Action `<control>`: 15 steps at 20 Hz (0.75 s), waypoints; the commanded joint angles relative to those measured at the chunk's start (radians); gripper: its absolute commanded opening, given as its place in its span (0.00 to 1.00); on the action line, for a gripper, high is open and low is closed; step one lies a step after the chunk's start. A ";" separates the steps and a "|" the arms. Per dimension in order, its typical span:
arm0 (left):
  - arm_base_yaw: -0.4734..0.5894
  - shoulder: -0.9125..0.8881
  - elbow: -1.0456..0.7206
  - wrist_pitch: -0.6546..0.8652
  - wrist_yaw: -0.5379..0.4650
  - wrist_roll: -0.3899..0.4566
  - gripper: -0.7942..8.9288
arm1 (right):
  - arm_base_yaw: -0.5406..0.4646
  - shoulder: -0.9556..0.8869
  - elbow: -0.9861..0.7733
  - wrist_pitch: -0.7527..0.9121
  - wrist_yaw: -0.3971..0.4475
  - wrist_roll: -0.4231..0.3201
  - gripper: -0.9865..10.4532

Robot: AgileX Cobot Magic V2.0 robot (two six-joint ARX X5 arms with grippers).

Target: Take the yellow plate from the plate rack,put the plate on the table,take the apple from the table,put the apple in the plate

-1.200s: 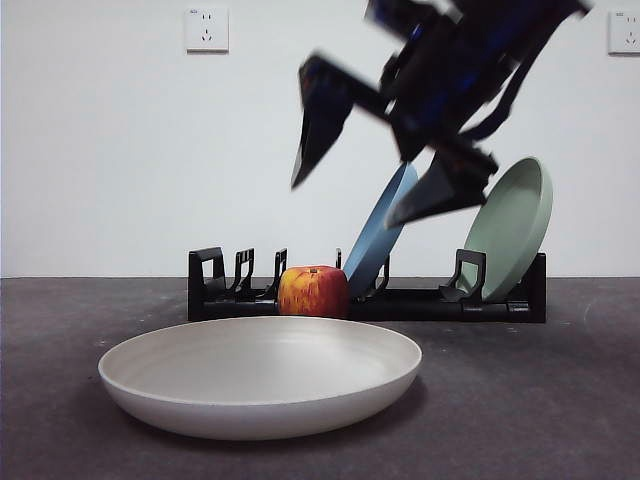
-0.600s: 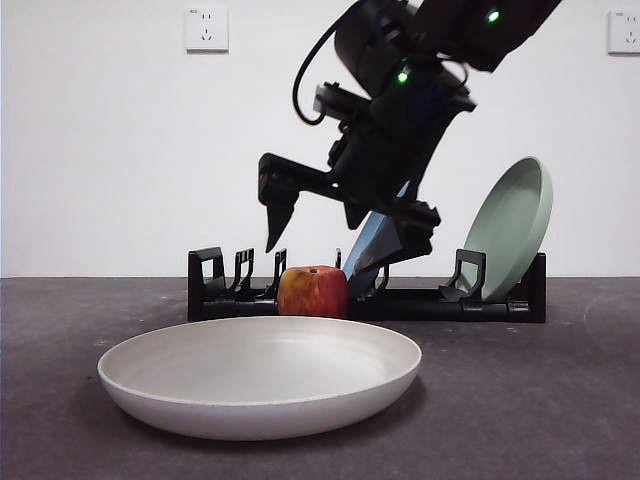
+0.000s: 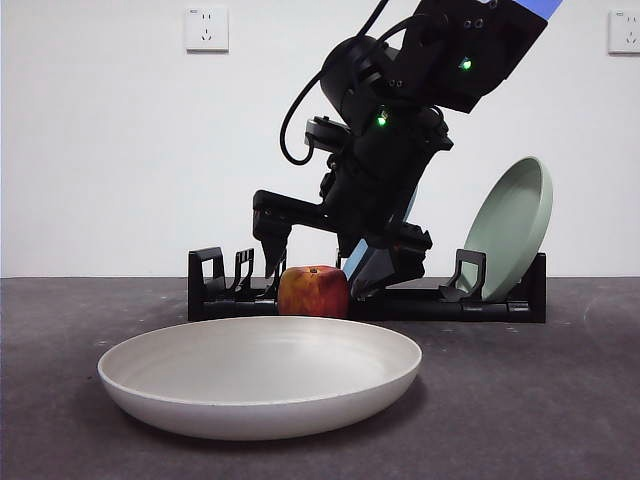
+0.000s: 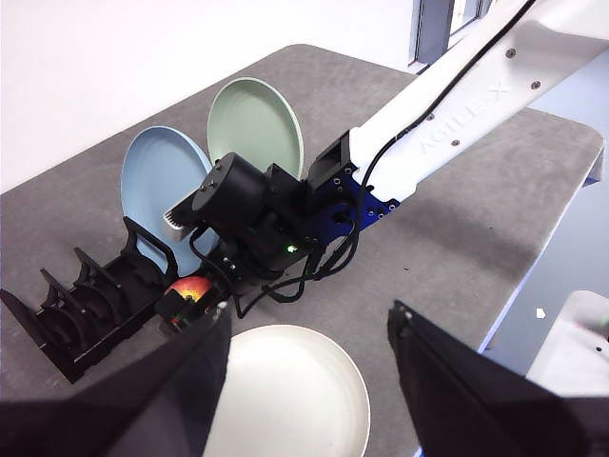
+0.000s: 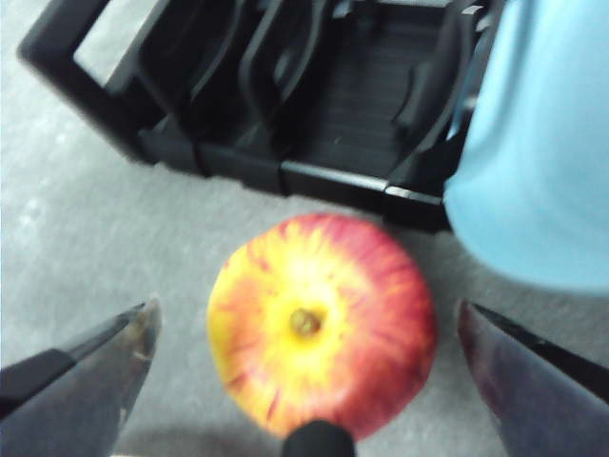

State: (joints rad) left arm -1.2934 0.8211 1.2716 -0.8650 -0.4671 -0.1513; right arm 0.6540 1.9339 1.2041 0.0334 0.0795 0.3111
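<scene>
Apple (image 3: 313,291): stands upright on the table (image 3: 560,400), just in front of the plate rack (image 3: 500,302) and behind the yellow plate (image 3: 260,375), which lies flat on the table, empty.

Right gripper (image 3: 315,268): positioned over the apple, jaws spread wide, one tip at 9 o'clock and the other at 3 o'clock of the fruit in the right wrist view. Neither jaw touches it; nothing is held.

Left gripper (image 4: 304,381): waits high above the table, jaws partly open and empty.

Blue plate (image 5: 538,143): leans in the rack close to the apple, at its 2 o'clock in the right wrist view. A pale green plate (image 3: 510,228) stands in the next slot.

Probable step: descent and closure on the apple.

Hazards:
- The 3 o'clock jaw passes near the blue plate; contact could knock it out of its slot.
- Off-centre closure on the round, smooth skin could roll the apple against the rack or squeeze it out.
- A shallow grip may let it slip during transfer to the yellow plate.
</scene>
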 commanded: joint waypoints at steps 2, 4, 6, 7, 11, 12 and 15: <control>-0.002 -0.002 -0.003 0.004 0.002 -0.006 0.37 | -0.006 0.034 0.003 0.012 0.005 0.010 0.75; -0.002 -0.002 -0.003 0.004 0.001 -0.006 0.37 | -0.006 0.054 0.003 0.026 0.006 0.011 0.74; -0.002 -0.002 -0.003 0.003 0.000 -0.006 0.37 | -0.005 0.067 0.003 0.066 0.005 0.014 0.64; -0.002 -0.002 -0.003 0.003 0.000 -0.007 0.37 | -0.003 0.068 0.003 0.075 0.006 0.014 0.62; -0.002 -0.002 -0.003 0.003 -0.002 -0.006 0.37 | -0.004 0.068 0.003 0.068 -0.002 0.013 0.32; -0.002 -0.002 -0.003 0.003 -0.002 -0.007 0.37 | -0.004 0.068 0.003 0.065 -0.003 0.013 0.30; -0.002 -0.002 -0.003 0.001 -0.002 -0.007 0.37 | -0.004 0.068 0.003 0.050 -0.003 0.013 0.20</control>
State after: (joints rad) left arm -1.2934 0.8215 1.2716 -0.8673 -0.4679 -0.1513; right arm 0.6476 1.9934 1.2091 0.0929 0.0792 0.3183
